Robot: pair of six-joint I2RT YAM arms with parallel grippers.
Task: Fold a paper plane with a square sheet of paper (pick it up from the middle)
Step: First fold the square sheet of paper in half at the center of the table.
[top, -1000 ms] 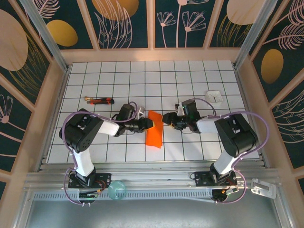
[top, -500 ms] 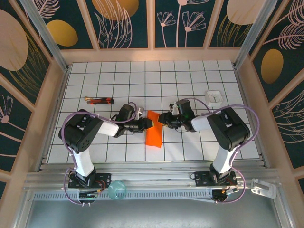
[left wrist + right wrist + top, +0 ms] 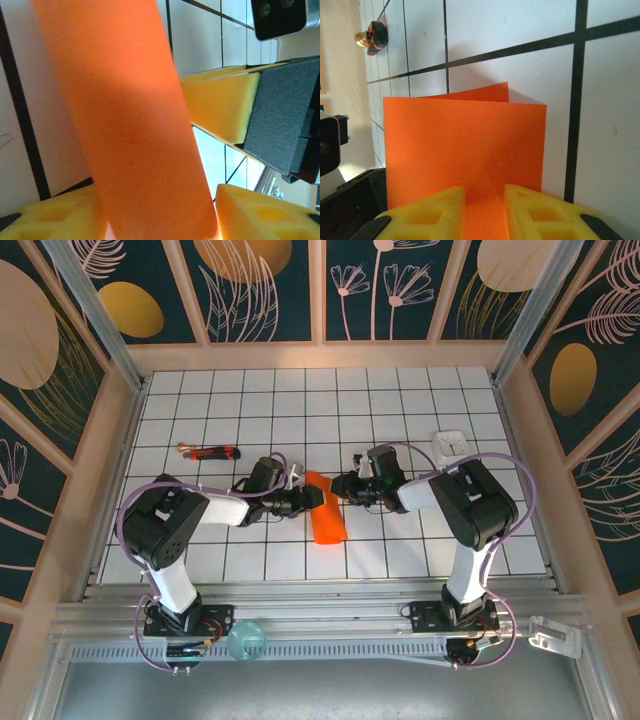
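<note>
Left gripper [image 3: 312, 499] and right gripper [image 3: 340, 487] crowd the folded sheet [image 3: 326, 520] at centre. Obstacles: red-and-black tool [image 3: 210, 452] at 10 o'clock, white square [image 3: 451, 443] at 2. Far tiles [image 3: 320, 390] at 12 lie open.

No text, label, brand, number or sign is legible anywhere, neither on the folded orange-red paper [image 3: 328, 523] nor the gridded table [image 3: 400, 410].

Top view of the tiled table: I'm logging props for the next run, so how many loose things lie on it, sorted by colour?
Orange: 1, the folded paper
Red and black: 1, the stick-like tool
White: 1, the small square object
Total: 3
</note>
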